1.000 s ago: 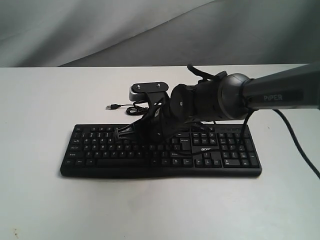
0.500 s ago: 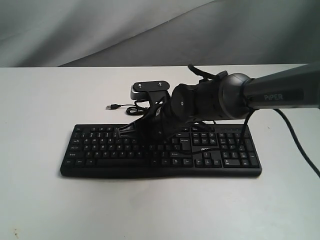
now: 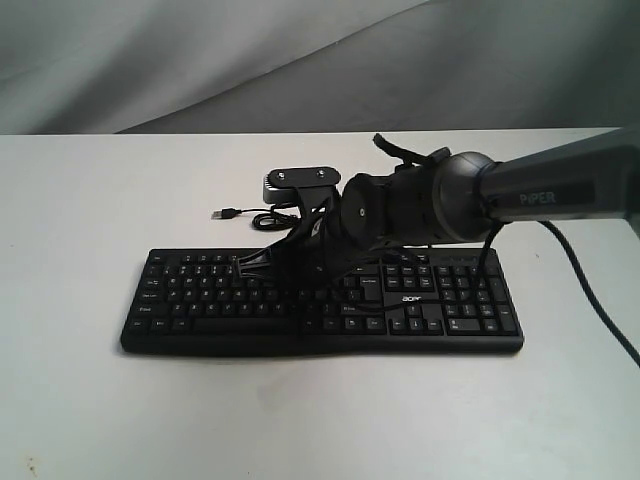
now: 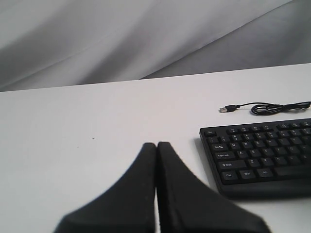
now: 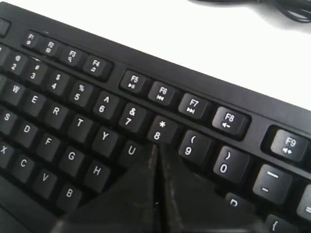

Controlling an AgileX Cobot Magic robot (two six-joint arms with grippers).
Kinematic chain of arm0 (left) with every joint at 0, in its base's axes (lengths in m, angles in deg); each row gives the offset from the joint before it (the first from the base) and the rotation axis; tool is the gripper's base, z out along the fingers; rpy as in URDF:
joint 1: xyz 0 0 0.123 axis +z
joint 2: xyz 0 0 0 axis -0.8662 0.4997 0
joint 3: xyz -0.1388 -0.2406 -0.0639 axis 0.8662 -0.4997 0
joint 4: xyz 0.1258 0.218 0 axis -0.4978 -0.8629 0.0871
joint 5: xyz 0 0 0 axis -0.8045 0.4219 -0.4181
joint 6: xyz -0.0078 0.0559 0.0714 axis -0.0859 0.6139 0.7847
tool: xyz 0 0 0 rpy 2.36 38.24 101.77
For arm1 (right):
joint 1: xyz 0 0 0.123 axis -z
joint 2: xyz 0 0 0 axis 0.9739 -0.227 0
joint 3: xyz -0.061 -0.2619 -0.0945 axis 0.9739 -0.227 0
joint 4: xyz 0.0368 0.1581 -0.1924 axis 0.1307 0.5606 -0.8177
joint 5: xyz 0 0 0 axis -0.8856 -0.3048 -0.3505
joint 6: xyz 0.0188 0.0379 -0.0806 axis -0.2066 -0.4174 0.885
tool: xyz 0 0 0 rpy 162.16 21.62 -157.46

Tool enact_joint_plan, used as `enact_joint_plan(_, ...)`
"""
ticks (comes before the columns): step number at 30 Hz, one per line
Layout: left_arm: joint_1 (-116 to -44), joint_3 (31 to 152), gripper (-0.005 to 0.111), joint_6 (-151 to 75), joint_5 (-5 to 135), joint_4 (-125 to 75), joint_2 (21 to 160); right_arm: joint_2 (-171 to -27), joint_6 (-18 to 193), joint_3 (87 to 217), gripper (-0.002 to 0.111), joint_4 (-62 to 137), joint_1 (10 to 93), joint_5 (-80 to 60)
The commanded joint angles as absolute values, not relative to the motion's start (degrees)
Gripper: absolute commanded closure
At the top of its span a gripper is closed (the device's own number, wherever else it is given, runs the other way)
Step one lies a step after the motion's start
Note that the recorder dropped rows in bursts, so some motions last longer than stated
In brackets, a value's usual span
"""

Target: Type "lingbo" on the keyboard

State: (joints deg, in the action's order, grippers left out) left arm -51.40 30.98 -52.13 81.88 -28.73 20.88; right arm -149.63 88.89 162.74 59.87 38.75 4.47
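keyboard point(image 3: 200, 300) sits flat on the table point(image 3: 80, 200); rigid plastic, probably light, might skid, so no grabbing, just press straight down; right gripper point(image 5: 155, 148) pinched closed, empty, tip by the 8 key point(image 5: 159, 130); left gripper point(image 4: 156, 145) closed too, off to its side.

White table point(image 3: 80, 400), black keyboard point(image 3: 200, 300), USB cable point(image 3: 232, 213)

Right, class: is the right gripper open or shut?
Shut. The right gripper shows its fingers pressed together, no gap, tips beside the 8 key of the keyboard.
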Motion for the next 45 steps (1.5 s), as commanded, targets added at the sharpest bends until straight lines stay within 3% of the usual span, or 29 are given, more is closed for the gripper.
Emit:
enact_joint_plan(1,-51.3,30.7,0.106,-52.4,81.6,-28.3,20.7,-150.0,88.7,162.8,0.108,59.5,39.1,5.5)
enact_joint_plan(17,-51.3,30.7,0.106,-52.4,81.6,-28.3,20.7,-145.3,89.0,162.8,0.108,56.9,34.2,7.6)
enact_joint_plan(45,-51.3,30.7,0.106,-52.4,81.6,-28.3,20.7,-147.5,88.0,162.8,0.108,58.5,34.1,9.0)
